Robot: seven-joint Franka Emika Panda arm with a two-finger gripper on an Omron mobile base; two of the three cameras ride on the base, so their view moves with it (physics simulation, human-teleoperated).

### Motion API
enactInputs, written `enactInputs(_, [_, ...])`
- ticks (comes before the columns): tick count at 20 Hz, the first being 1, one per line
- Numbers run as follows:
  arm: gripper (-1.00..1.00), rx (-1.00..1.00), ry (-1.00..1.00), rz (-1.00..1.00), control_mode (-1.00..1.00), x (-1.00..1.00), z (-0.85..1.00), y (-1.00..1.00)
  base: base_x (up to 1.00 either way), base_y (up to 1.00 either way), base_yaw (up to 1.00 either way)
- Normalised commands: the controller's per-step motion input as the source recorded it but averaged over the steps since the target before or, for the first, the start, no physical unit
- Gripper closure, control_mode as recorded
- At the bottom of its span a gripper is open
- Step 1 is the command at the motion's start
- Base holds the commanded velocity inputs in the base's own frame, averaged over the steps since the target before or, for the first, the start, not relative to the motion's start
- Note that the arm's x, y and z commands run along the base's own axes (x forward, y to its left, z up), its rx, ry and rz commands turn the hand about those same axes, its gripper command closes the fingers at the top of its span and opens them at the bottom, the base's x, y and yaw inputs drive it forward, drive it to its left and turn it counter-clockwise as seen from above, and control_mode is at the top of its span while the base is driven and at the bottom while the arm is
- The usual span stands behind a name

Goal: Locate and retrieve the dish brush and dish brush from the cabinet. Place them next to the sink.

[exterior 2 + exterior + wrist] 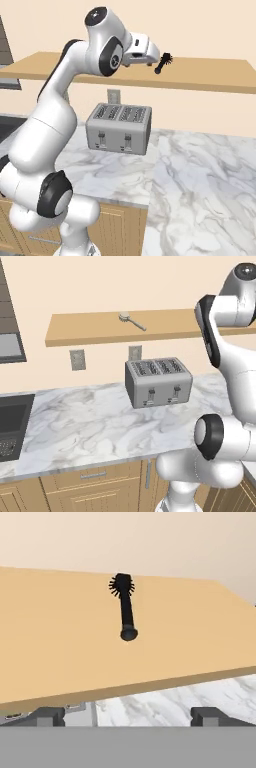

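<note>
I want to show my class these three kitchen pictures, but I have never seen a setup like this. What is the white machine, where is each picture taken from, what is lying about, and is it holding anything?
The white machine is a robot arm on a base that can drive, in a computer-drawn kitchen. Two pictures come from cameras on the base, looking forward from behind the arm on its left and right. The third comes from a camera on its hand, looking along the gripper.

On the marble counter stands a grey toaster. At the far left is the dark sink. Above, a wooden shelf carries two dish brushes: a pale wooden brush and a black brush with a spiky head.

The jaws stand open and hold nothing. The hand is raised to shelf height, pointing at the black brush but apart from it.
</note>
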Motion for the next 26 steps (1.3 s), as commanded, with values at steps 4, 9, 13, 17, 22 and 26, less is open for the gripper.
enactInputs(4, [-1.0, 0.04, 0.05, -0.08, -1.0, 0.41, -0.17, -0.19, 0.0, 0.0, 0.0])
enactInputs(9, [-1.0, 0.08, 0.0, -0.11, -1.0, 0.31, -0.23, -0.14, 0.0, 0.0, 0.0])
enactInputs(13, [-1.0, 0.13, -0.02, -0.06, -1.0, 0.19, -0.19, -0.09, 0.0, 0.0, 0.0])
enactInputs(17, [-1.0, 0.11, -0.04, -0.02, -1.0, 0.18, -0.12, -0.01, 0.0, 0.0, 0.0])
enactInputs(22, [-1.0, 0.02, -0.04, 0.02, -1.0, 0.18, 0.0, -0.09, 0.0, 0.0, 0.0])
enactInputs(26, [-1.0, 0.0, -0.07, 0.05, -1.0, 0.2, 0.0, -0.11, 0.0, 0.0, 0.0])
